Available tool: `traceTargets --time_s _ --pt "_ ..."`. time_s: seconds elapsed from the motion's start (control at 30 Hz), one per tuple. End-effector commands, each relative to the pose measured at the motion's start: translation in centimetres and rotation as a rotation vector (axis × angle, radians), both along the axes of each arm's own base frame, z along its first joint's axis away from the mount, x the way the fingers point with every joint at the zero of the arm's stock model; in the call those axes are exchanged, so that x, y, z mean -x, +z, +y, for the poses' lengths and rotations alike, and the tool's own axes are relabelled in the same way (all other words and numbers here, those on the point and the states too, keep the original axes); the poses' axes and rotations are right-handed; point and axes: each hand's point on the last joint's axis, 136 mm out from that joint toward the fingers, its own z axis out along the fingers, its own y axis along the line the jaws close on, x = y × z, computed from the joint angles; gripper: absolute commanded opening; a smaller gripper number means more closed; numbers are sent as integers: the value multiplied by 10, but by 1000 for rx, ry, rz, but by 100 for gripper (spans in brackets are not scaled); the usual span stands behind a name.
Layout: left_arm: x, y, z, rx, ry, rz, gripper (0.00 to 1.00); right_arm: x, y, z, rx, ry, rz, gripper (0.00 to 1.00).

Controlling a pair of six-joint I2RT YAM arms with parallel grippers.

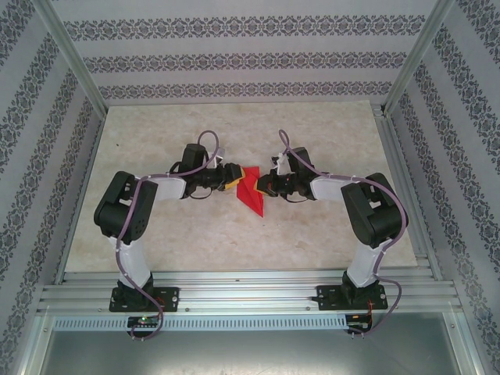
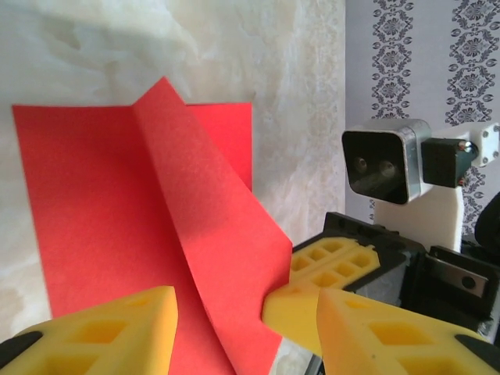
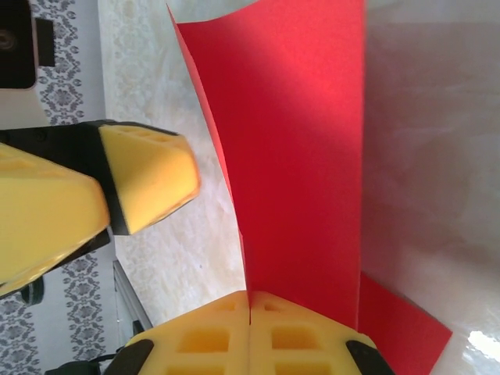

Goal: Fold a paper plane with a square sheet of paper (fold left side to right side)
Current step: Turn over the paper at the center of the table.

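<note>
The red paper plane [image 1: 251, 195] lies in the middle of the table [image 1: 156, 141], between the two arms. Its pointed end faces the near side of the table. The paper is not flat. One part lies on the table, and another part stands up like a little wall. There is a sharp crease where the two parts meet.

The right tool [image 3: 250, 301] is shut tight. Its two yellow fingers press together on the edge of the raised part and hold it up.

The left tool [image 2: 246, 312] is about half open. Its yellow fingers [image 2: 101, 332] stand apart, both on the same side of the raised part, and they do not squeeze it. It is hard to tell if they touch the paper. The two tools are very close, tip near tip.
</note>
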Motion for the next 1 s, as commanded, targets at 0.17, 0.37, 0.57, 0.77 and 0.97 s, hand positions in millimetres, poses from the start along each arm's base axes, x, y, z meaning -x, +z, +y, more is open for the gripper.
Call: traceTargets --time_s 0.17,0.37,0.57,0.77,0.97 --pt "-15 -12 -19 26 -26 -4 49 1 13 4 -51 9 -26 0" --pt "-18 -18 -28 46 -44 1 44 1 10 4 -50 8 -18 0" --pt "-20 -15 -31 57 -47 -13 34 2 6 3 -47 4 -8 1" --pt "-19 -16 -31 55 -48 -11 26 2 4 1 -44 -1 -2 3" --pt "-18 -17 -29 42 -48 -11 15 1 5 -4 -36 -16 -7 7"
